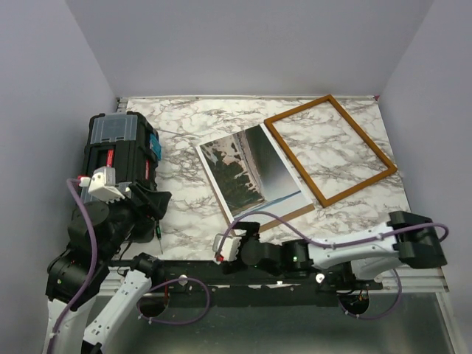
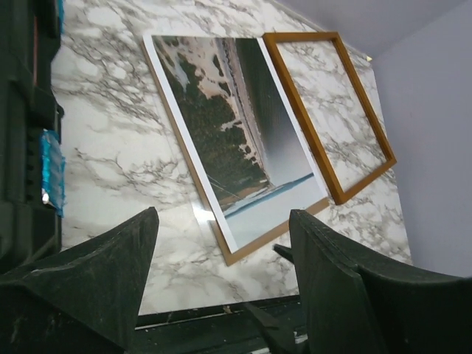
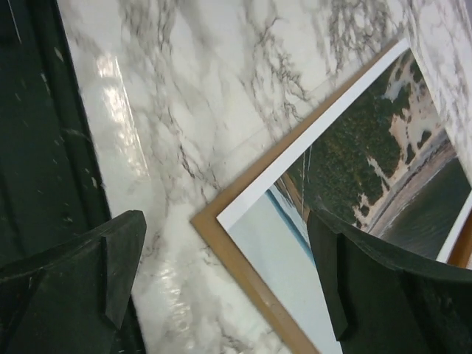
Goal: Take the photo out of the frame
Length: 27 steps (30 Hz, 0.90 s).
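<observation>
Top external view: a black plastic toolbox with a clear-lidded organiser top [image 1: 118,151] stands at the left edge of the white-and-grey marble-patterned table [image 1: 184,214]. The left gripper [image 2: 220,227] hangs just in front of the toolbox. The left wrist view shows its jaws well apart with nothing between them.

The right gripper [image 3: 225,228] sits low at the near table edge. The right wrist view shows its jaws spread wide and gripping nothing, above the near corner of the plain brown backing board [image 3: 243,269].

The large rectangular photo of dark trees with a pale border [image 1: 254,169] lies flat on this board at table centre, outside the frame.

The thin orange-brown wooden rectangular frame [image 1: 293,162] lies flat just right of the photo, with marble visible through its opening. Its far left corner lies close against the photo's far right corner. Whether they touch cannot be told.
</observation>
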Motion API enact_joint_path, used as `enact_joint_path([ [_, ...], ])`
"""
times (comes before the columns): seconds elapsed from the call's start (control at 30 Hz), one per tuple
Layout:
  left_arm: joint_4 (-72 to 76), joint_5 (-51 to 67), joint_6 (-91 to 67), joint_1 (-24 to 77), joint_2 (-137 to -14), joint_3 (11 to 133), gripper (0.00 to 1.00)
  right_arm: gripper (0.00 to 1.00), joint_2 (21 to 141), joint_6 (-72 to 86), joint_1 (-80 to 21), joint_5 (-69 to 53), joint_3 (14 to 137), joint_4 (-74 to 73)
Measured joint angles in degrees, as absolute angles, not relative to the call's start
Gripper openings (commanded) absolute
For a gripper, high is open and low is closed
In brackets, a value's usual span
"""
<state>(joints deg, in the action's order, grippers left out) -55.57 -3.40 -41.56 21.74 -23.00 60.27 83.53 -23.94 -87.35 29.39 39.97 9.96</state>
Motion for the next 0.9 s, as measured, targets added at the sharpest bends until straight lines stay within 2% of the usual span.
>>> enact_joint_path([
  [0.27,-56.47,-8.49,-39.18,21.74,-16.60,62.00,0.80,1.00,61.01,11.09,-88.75,38.59,44.73,-9.50],
  [0.5,-56.62,-10.92,-38.39,21.74,-11.07,63.53,0.80,1.00,39.97,34.94,-88.77,49.87,50.19,-32.58],
  [0.7,-56.16,-13.26,-35.94,21.74,-11.03,69.25,0.82,1.00,24.56,40.14,-88.75,55.92,56.62,-36.29],
  [0.9,-55.46,-14.90,-33.95,21.76,-11.00,73.14,0.82,1.00,25.30,41.23,-88.75,62.17,58.06,-37.47],
])
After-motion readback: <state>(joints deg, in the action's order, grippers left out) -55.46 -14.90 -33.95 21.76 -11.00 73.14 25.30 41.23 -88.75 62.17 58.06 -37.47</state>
